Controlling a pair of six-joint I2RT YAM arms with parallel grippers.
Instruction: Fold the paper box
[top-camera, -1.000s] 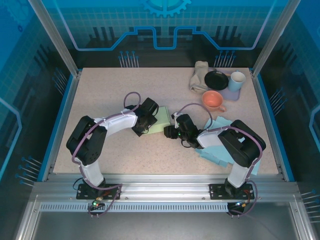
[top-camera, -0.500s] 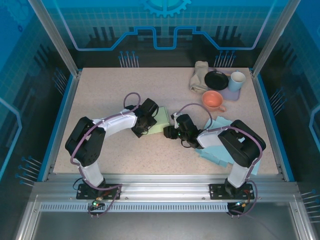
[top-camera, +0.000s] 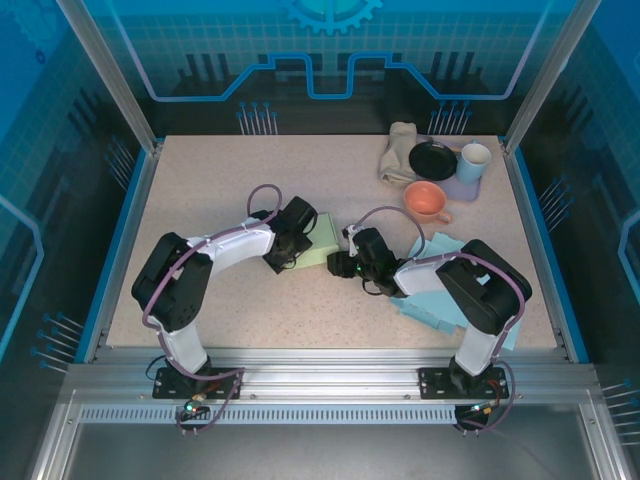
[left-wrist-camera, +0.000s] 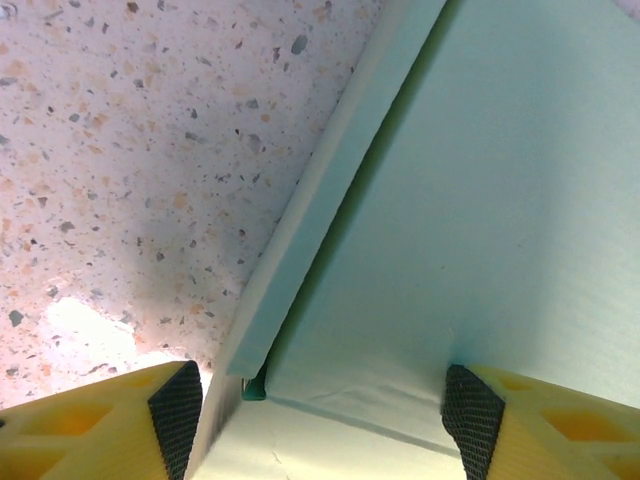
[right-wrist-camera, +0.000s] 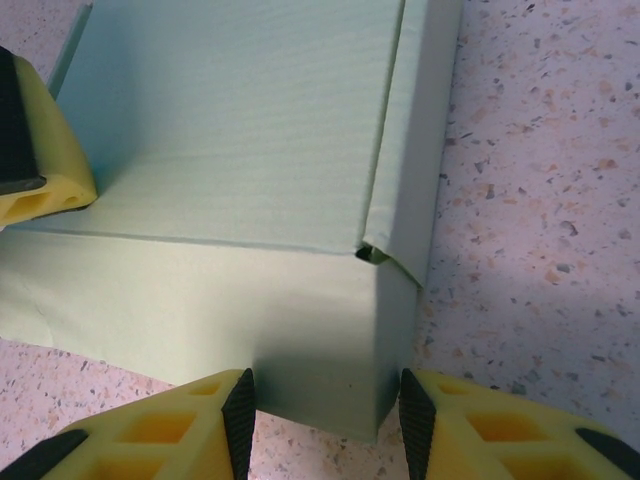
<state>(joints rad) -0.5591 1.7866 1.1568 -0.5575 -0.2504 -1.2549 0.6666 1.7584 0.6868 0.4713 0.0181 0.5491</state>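
The pale green paper box (top-camera: 320, 243) sits mid-table between the two arms, its lid down. My left gripper (top-camera: 303, 230) is over the box's left end. In the left wrist view it (left-wrist-camera: 325, 420) is wide open, and the lid (left-wrist-camera: 480, 200) and a side flap (left-wrist-camera: 330, 190) lie between the pads. My right gripper (top-camera: 339, 264) is at the box's near right corner. In the right wrist view it (right-wrist-camera: 328, 415) is open, and its pads straddle that corner (right-wrist-camera: 330, 340) low on the wall. A small gap shows at the lid's corner (right-wrist-camera: 372, 254). A left finger (right-wrist-camera: 35, 150) rests at the lid's near edge.
At the back right are a beige cloth (top-camera: 398, 150), a black plate (top-camera: 433, 160), a light blue mug (top-camera: 473, 162) and an orange cup (top-camera: 427, 200). Light blue paper sheets (top-camera: 440, 295) lie under the right arm. Bare speckled tabletop (top-camera: 200, 190) lies to the left.
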